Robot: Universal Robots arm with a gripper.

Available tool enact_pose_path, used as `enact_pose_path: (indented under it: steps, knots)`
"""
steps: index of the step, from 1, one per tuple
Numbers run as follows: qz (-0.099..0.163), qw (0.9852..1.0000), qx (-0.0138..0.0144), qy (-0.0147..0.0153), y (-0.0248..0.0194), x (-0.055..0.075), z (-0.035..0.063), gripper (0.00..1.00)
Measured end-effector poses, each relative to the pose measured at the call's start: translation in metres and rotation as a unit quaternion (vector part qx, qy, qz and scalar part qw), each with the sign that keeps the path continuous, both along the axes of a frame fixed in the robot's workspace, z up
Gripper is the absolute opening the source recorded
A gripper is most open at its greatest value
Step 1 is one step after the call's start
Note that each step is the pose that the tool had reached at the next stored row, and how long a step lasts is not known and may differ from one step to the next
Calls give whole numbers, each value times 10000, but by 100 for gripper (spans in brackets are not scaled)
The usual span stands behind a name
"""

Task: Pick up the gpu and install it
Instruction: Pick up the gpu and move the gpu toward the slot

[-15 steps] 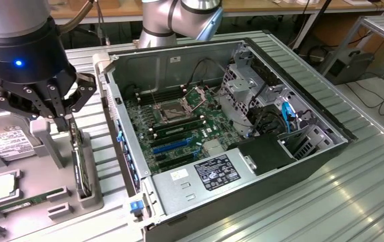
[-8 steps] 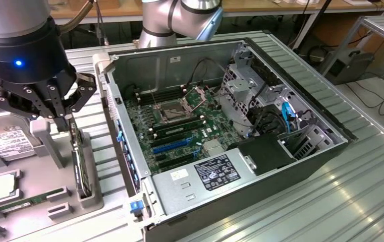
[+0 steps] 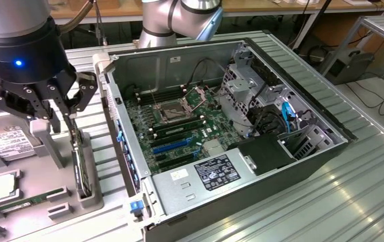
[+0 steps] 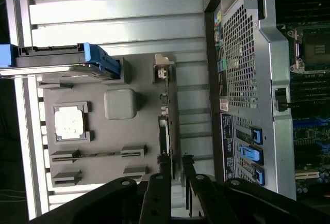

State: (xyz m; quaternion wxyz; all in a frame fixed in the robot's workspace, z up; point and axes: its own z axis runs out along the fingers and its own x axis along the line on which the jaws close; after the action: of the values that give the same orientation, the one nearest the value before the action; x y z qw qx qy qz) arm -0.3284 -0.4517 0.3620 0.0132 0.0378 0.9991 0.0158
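Observation:
The gpu (image 3: 80, 161) stands on edge in a slot of the grey holder (image 3: 44, 214), at the exterior view's left beside the case. In the wrist view the gpu (image 4: 165, 123) shows edge-on as a thin dark strip with its silver bracket at the far end. My gripper (image 3: 66, 112) hangs just above the card's upper end, barely open, with its black fingers close together. My gripper (image 4: 177, 193) in the wrist view has its fingers only slightly apart over the card's near end, and nothing is held.
The open computer case (image 3: 259, 45) lies to the exterior view's right, with motherboard (image 3: 178, 126), blue slots (image 3: 168, 147) and power supply (image 3: 209, 174) inside. The holder also carries a labelled hard drive (image 3: 3, 143), a CPU (image 3: 0, 184) and a RAM stick (image 3: 23, 202).

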Motion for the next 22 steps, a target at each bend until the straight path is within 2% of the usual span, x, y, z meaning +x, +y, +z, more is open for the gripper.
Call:
enact_pose_path:
  steps: [2, 4, 5, 14, 22]
  knots:
    - [0, 10000, 0, 0, 0, 0, 0, 36]
    - [0, 10000, 0, 0, 0, 0, 0, 36]
    - [0, 10000, 0, 0, 0, 0, 0, 42]
    - [-9, 10000, 0, -1, 0, -9, -142, 42]
    - [-92, 10000, 0, -1, -1, -29, -353, 42]
